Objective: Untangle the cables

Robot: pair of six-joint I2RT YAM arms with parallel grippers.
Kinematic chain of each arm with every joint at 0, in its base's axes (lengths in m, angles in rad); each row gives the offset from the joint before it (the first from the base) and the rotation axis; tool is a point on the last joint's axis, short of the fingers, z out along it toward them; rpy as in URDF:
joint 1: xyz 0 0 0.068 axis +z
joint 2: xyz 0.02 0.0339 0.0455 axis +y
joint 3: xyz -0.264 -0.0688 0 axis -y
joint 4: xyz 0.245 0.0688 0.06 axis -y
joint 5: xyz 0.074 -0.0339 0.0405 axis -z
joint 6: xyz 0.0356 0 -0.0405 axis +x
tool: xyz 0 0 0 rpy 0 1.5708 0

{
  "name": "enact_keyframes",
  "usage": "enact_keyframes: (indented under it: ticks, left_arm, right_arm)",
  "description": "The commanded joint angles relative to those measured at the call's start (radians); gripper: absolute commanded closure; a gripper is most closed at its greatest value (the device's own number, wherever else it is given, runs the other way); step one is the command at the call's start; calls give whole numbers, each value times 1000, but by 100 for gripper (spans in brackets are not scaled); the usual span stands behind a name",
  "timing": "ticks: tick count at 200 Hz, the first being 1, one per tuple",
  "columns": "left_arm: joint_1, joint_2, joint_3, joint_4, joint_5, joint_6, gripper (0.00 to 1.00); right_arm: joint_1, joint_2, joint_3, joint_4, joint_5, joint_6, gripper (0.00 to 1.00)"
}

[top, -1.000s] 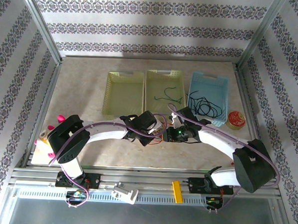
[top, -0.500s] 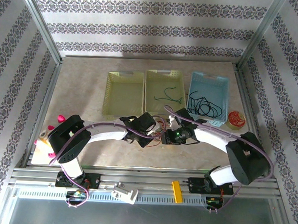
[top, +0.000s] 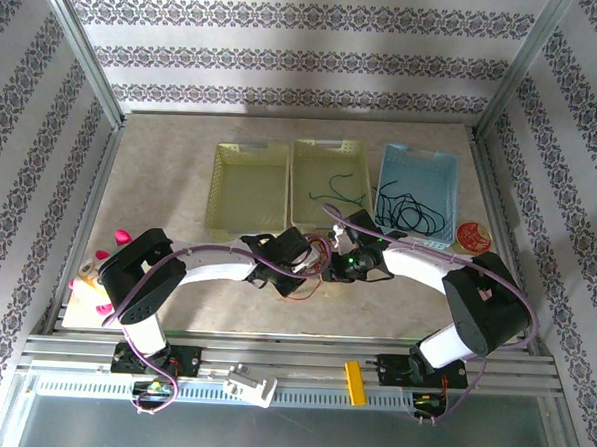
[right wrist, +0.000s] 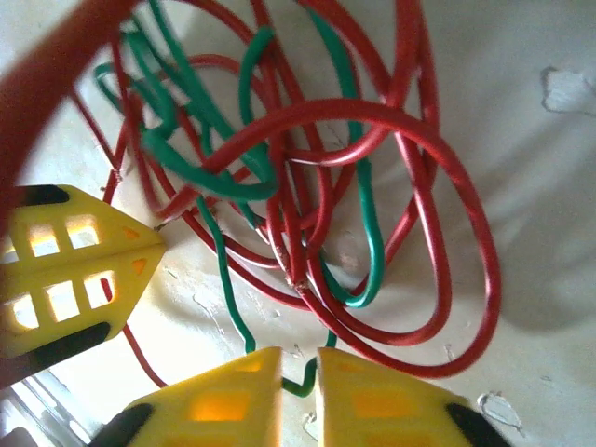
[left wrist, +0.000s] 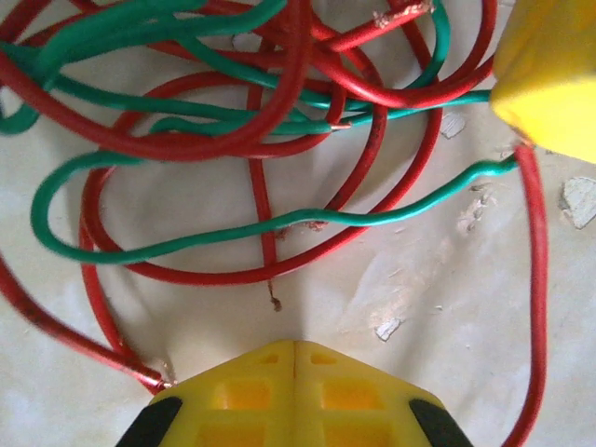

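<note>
Beyond the right fingers, closing on a green cable, the tangle is spread; left fingers are clenched.

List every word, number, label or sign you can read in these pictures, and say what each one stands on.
No text can be read.
The round red-topped roll beside the blue basket has pale marks on its face, but they are too small and blurred to read.

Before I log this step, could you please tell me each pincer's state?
Left pincer: closed, whether holding cannot be told.
Right pincer: closing on the green cable.
</note>
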Motion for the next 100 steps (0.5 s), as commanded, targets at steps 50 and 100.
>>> enact_keyframes:
  ticks: [50,100]
  left_arm:
    - [-21,39,-27,-9,-78,-15,100]
    - [-21,78,-41,-16,-94,-31,100]
  right_arm:
    - [-17,-122,-21,-64,264,47,98]
    - [-54,-282,-60,-147,482,89,100]
